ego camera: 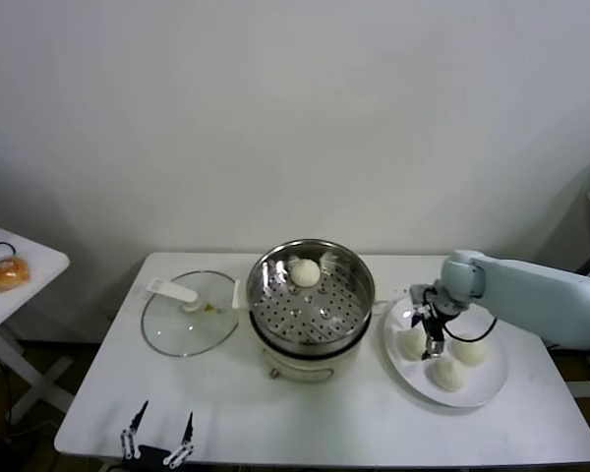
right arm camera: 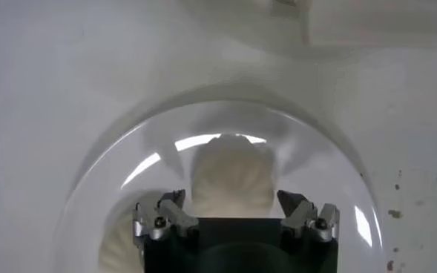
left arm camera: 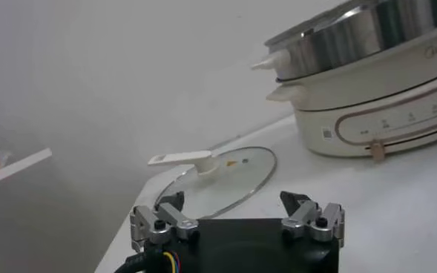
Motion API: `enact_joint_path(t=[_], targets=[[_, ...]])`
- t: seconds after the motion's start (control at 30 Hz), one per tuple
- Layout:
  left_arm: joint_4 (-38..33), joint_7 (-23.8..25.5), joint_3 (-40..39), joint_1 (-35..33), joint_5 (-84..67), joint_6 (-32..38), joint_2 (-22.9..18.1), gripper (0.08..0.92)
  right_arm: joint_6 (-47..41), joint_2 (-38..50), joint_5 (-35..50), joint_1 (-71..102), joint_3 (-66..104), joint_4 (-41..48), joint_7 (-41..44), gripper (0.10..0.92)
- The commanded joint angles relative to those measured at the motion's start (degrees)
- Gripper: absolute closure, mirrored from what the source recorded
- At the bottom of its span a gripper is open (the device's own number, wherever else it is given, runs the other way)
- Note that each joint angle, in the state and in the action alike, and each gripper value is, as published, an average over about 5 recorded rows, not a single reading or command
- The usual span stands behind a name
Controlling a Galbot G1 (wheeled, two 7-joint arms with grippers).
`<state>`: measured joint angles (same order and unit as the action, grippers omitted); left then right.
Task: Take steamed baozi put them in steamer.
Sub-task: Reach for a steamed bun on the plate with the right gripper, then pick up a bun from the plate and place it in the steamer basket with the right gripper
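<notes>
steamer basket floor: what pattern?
Shiny steel steamer, its floor dotted with small round perforations. Head view shows it best.

Steamer (ego camera: 312,305) stands mid-table, its rim the tallest obstacle between the two sides. One baozi (ego camera: 305,271) sits at its far edge; the rest of the perforated floor is bare. Glass lid (ego camera: 189,315) lies flat just left of the steamer, its white handle (ego camera: 172,290) sticking up. Plate (ego camera: 477,385) fills the right side with three baozi; right gripper (ego camera: 433,334) hangs low over the left one (ego camera: 411,342), jaws apart on either side of it. Front strip of table (ego camera: 305,423) is bare. Left gripper (ego camera: 158,437) sits at the front left edge, jaws apart.
</notes>
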<state>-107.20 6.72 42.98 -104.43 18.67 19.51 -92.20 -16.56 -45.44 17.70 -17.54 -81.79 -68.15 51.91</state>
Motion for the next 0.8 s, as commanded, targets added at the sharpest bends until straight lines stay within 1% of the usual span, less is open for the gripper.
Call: enact_joint_path(t=[0.03,0.13,0.23,0.4,0.6,0.8], targets=[[0.0,0.0,0.1,0.0,0.2,0.1,-0.9,0.177,0.0,-0.2,-1.7,0.9,1.0,0.7,0.0,0.254],[0.1,-0.1,0.1,0.1,0.3,0.1,-1.0,0.177,0.4,-0.2,-2.4,0.9,1.2,0.7,0.3,0.32],[0.1,-0.1,0.1,0.1,0.4,0.2,-1.0,0.177,0.7,0.2,-2.7,0.4,1.5,0.1,0.8,0.349],[-0.4,-0.1,0.1,-0.1,0.5,0.2,-1.1,0.177,1.5,2.7,0.4,-6.6,-2.1,-4.5,2.3,0.355],[-1.1,-0.2,0.3,-0.6,0.8,0.2,-1.3,0.177,4.1,5.9,7.0,-25.2,-14.5,-11.3,6.3,0.356],[-1.6,-0.2,0.1,-0.9,1.4,0.2,-1.5,0.177,5.9,5.6,15.2,-41.4,-22.6,-16.2,11.3,0.356]])
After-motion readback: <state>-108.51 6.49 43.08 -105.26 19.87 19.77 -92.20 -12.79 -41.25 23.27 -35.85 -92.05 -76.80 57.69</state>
